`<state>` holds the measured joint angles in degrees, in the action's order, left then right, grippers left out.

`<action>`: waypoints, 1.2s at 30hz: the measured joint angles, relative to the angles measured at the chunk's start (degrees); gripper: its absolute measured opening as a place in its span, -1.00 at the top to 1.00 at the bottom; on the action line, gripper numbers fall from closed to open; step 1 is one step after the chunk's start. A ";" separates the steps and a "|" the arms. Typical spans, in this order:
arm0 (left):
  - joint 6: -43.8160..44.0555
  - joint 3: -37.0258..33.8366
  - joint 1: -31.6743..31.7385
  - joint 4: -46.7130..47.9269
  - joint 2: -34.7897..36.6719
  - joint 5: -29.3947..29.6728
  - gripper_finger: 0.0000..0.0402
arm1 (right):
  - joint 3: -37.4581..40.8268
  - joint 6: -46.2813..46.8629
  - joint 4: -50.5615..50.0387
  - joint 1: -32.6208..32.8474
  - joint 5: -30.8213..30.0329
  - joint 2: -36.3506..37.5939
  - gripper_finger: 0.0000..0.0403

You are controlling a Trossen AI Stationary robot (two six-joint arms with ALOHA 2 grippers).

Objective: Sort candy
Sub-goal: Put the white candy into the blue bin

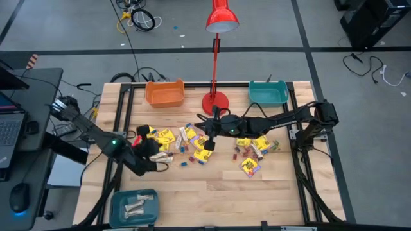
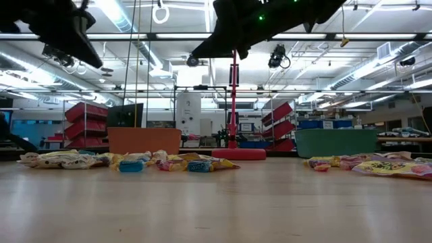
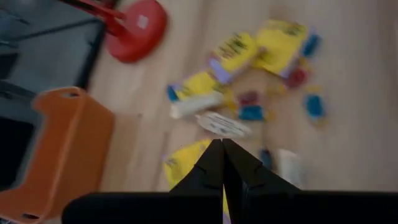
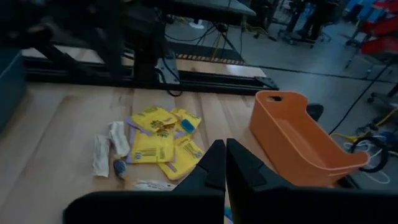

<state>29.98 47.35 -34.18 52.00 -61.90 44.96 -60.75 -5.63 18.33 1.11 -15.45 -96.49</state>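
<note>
Left gripper [image 3: 222,163] jaws pressed together, empty, above candy [image 3: 219,124]. Right gripper [image 4: 225,163] likewise. Open before descending, single out one packet, avoid neighbours.

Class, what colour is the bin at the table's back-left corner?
Orange: the bin shows best in the high view, left of the red lamp.

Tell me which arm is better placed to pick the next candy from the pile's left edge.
Probably the left. Its gripper hangs over the pale bars and yellow packets at that edge, fingers shut, while the right gripper sits further along, above the pile's middle.
</note>
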 joint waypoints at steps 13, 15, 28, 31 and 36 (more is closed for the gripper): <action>0.19 -2.08 0.57 -3.43 7.81 20.17 1.00 | -1.08 -0.51 14.55 -0.33 5.97 -4.70 1.00; 0.19 -2.07 0.55 -3.98 8.78 20.36 1.00 | -3.35 0.11 14.35 -0.47 6.56 -7.76 1.00; 0.16 -1.11 0.27 -2.09 18.95 14.27 1.00 | -24.75 12.67 -13.78 -1.88 1.17 -20.72 1.00; 0.23 -1.14 0.28 0.01 20.89 14.29 1.00 | -28.54 18.21 -21.14 -2.55 1.16 -22.63 1.00; 0.23 -1.19 0.27 0.73 21.65 14.28 1.00 | -29.40 22.49 -26.12 -3.54 1.90 -23.42 0.97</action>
<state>30.22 46.17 -33.91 52.73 -40.25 59.24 -90.16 16.86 -7.79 -2.43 -13.55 -119.91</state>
